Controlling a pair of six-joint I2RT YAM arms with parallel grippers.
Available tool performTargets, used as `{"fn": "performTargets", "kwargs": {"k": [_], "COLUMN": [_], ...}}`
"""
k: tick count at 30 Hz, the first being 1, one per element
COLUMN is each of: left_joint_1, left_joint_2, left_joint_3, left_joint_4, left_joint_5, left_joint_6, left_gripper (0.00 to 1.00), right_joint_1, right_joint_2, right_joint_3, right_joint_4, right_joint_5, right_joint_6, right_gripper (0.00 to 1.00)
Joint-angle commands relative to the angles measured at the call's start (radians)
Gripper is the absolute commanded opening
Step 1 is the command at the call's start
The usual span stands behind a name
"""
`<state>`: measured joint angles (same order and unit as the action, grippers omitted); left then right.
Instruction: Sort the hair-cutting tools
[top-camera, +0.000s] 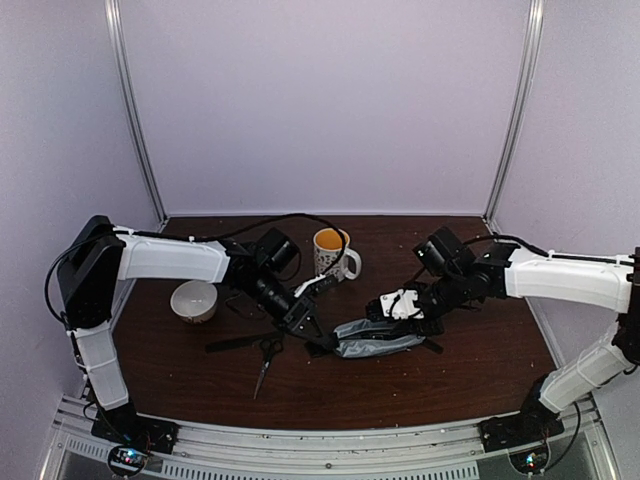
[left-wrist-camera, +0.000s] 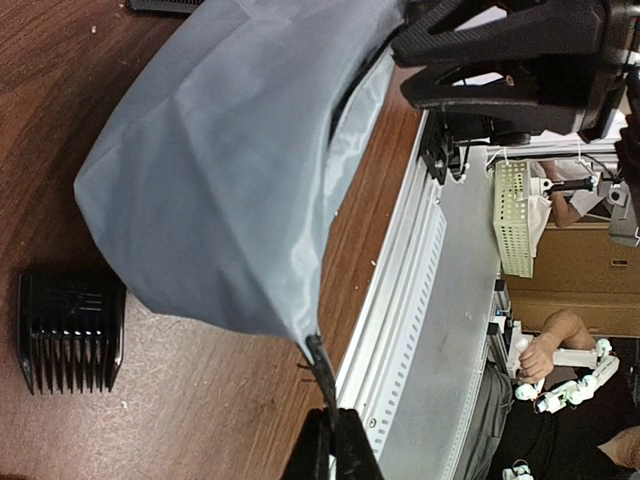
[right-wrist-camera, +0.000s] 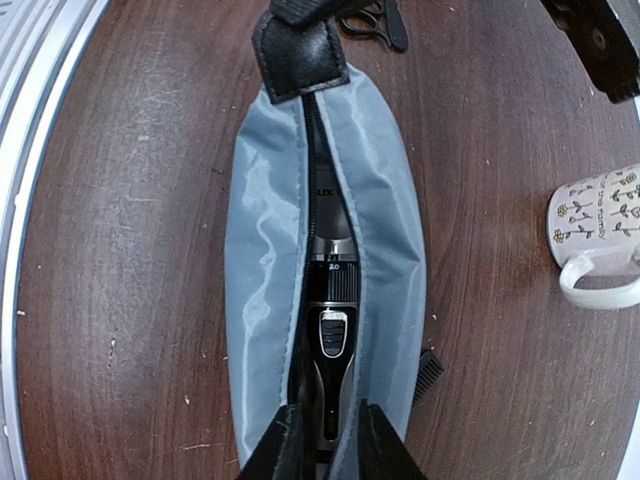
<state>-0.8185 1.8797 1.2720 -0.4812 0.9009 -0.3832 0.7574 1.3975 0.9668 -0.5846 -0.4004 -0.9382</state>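
Note:
The grey zip pouch (right-wrist-camera: 270, 250) lies open on the table with the silvery-black trimmer (right-wrist-camera: 332, 330) inside its slit. My right gripper (right-wrist-camera: 327, 445) stands slightly open at the pouch's near end, its fingers on either side of the trimmer's butt. My left gripper (left-wrist-camera: 335, 440) is shut on the black tab (left-wrist-camera: 322, 365) at the pouch's (left-wrist-camera: 230, 150) other end, lifting that end. A small black comb block (left-wrist-camera: 70, 330) lies on the wood beside the pouch. In the top view, scissors (top-camera: 268, 355) and a flat black comb (top-camera: 235, 343) lie left of the pouch (top-camera: 375, 340).
A patterned mug (top-camera: 333, 252) stands at the back middle and a white bowl (top-camera: 194, 300) at the left. A small black toothed piece (right-wrist-camera: 427, 372) pokes out from under the pouch. The table's metal front rail (left-wrist-camera: 420, 300) runs close to the left gripper.

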Motion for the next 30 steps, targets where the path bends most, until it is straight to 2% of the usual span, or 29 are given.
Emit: {"fn": "performTargets", "kwargs": {"k": [1, 6, 9, 14, 19, 22, 25, 30], "left_joint_1": [0.01, 0.014, 0.015, 0.017, 0.018, 0.018, 0.019, 0.018], "left_joint_2": [0.012, 0.012, 0.011, 0.012, 0.016, 0.025, 0.027, 0.027], "left_joint_3": [0.027, 0.023, 0.022, 0.035, 0.042, 0.053, 0.058, 0.058], "left_joint_4": [0.006, 0.006, 0.005, -0.019, -0.01, -0.017, -0.023, -0.023], "left_joint_5": [0.021, 0.02, 0.019, -0.021, -0.045, -0.048, -0.051, -0.053], "left_joint_6": [0.016, 0.023, 0.026, 0.052, 0.056, 0.061, 0.066, 0.066], "left_gripper": [0.0, 0.0, 0.0, 0.0, 0.0, 0.0, 0.0, 0.0], "right_joint_1": [0.008, 0.003, -0.031, -0.14, -0.286, -0.349, -0.393, -0.397], "right_joint_2": [-0.001, -0.02, -0.048, -0.059, 0.021, 0.068, 0.065, 0.063], "right_joint_3": [-0.033, -0.017, 0.029, 0.102, 0.155, 0.185, 0.203, 0.218], "right_joint_4": [0.055, 0.029, -0.024, -0.185, -0.351, -0.396, -0.462, -0.501], "right_joint_5": [0.089, 0.121, 0.061, 0.006, 0.002, 0.04, -0.071, -0.188], "right_joint_6": [0.009, 0.023, 0.089, 0.178, 0.247, 0.339, 0.343, 0.362], "right_gripper": [0.22, 0.24, 0.28, 0.39, 0.41, 0.41, 0.42, 0.49]}}
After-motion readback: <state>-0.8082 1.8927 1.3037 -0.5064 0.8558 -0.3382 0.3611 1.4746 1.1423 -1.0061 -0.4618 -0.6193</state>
